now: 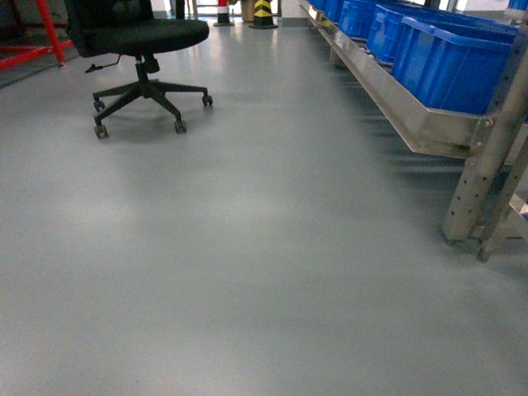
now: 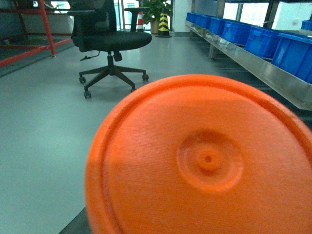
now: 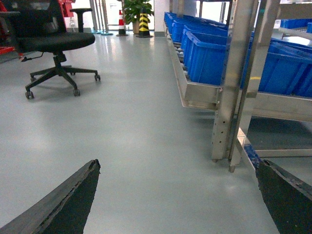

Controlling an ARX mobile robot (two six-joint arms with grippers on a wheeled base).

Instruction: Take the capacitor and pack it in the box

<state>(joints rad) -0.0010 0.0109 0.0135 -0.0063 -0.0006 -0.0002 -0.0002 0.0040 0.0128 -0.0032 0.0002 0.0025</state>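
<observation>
Two dark right gripper (image 3: 178, 195) fingers (image 3: 68, 202) spread wide; our left gripper is closed on an orange disc (image 2: 204, 161).

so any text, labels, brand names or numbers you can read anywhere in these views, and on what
None can be read in any view.
Blue plastic bins on the metal rack: no label shows.
Yellow and black striped post: warning stripes only, no words.
Round orange plastic disc: moulded rings only, no lettering.
Black office chair: no visible brand.
</observation>
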